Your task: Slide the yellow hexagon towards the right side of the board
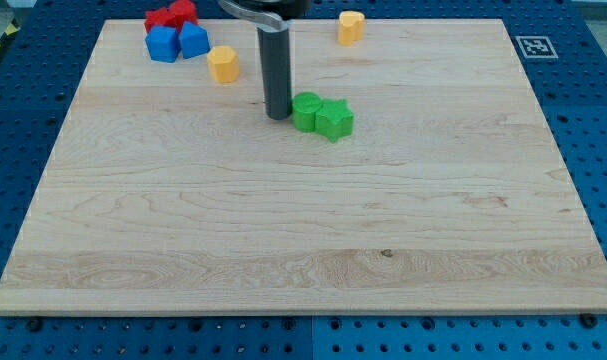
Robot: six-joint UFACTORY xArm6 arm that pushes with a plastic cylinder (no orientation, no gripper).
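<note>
The yellow hexagon (223, 63) sits near the view's top left of the wooden board (303, 240). My tip (277, 116) rests on the board below and to the right of it, apart from it. The tip is just left of a green round block (305, 109), close to or touching it. A green star block (334, 119) sits against that block's right side. A yellow heart-shaped block (351, 27) lies near the top edge, right of the rod.
Two red blocks (171, 15) and two blue blocks (177, 42) cluster at the top left corner, left of the yellow hexagon. A fiducial marker (534, 46) sits at the board's top right corner. Blue perforated table surrounds the board.
</note>
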